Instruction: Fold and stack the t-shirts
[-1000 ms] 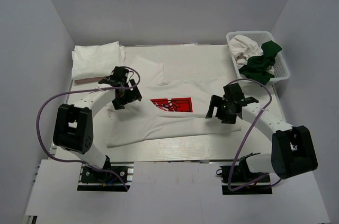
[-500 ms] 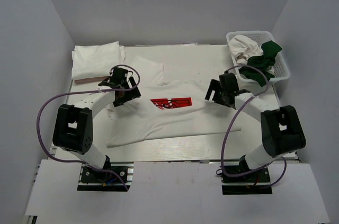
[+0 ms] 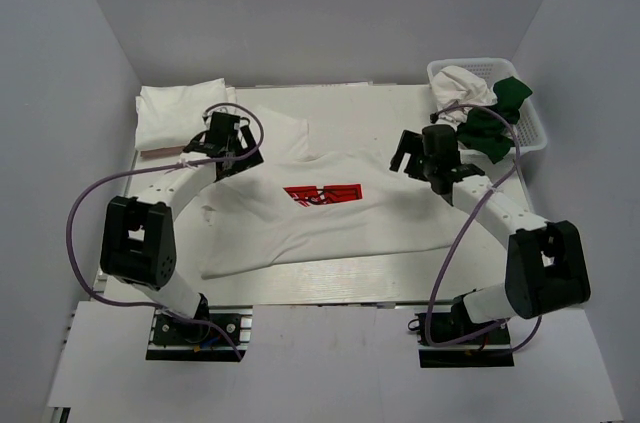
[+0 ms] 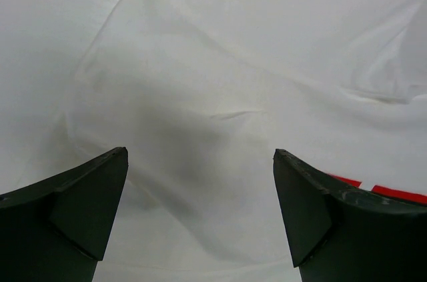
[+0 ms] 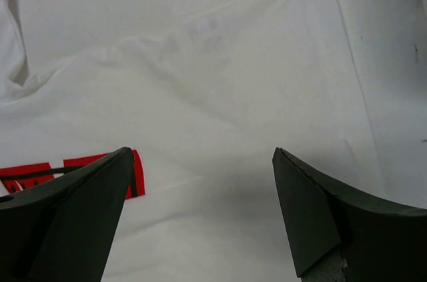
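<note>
A white t-shirt (image 3: 300,233) with a red rectangular print (image 3: 322,195) lies spread flat on the desk (image 3: 380,108). The left claw (image 4: 200,159) hangs over the shirt, fingers wide apart and empty, the print to its right. The right claw (image 5: 202,155), equally wide and empty, hangs over the same shirt, print to its left. Beyond the left claw sits a folded white stack (image 3: 180,115). Beyond the right claw, a basket (image 3: 535,133) holds a dark green t-shirt (image 3: 485,131) and a white one (image 3: 462,85).

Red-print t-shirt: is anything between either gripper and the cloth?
Nothing visible. The left gripper and right gripper hang open directly over the red-print t-shirt, with only bare cloth below them.
</note>
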Controlling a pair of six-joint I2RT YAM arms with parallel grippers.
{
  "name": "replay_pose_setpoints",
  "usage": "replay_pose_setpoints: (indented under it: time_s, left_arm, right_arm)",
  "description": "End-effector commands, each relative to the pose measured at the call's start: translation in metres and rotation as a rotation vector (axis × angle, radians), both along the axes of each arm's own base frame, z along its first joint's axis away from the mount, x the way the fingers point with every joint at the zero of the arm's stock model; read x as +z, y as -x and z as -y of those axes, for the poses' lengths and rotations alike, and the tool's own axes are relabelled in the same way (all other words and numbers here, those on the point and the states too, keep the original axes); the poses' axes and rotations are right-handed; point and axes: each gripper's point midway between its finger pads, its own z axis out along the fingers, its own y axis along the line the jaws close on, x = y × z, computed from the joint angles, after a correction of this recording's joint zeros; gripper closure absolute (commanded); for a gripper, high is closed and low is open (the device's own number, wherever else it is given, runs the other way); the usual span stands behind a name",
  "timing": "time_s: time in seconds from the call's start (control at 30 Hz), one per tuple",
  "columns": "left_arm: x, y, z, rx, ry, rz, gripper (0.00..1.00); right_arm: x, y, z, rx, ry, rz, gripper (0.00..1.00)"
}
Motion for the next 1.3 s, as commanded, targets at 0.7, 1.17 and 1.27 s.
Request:
replay_pose_setpoints:
  time_s: [0.7, 1.17, 1.27]
  left_arm:
    - [0.035, -0.079, 0.053, -0.47, -0.047, -0.014, 0.0]
    - [-0.046, -0.041, 0.032, -0.39, -0.06, -0.252, 0.22]
    - [-0.05, -0.038, 0.029, -0.383, -0.071, -0.264, 0.28]
  right_arm:
    - [0.0, -0.062, -0.003, 0.088, 0.215, -0.12, 0.1]
    - [-0.011, -0.043, 0.009, 0.079, 0.245, -0.165, 0.1]
    - [-0.012, -0.038, 0.012, 0.072, 0.25, -0.171, 0.1]
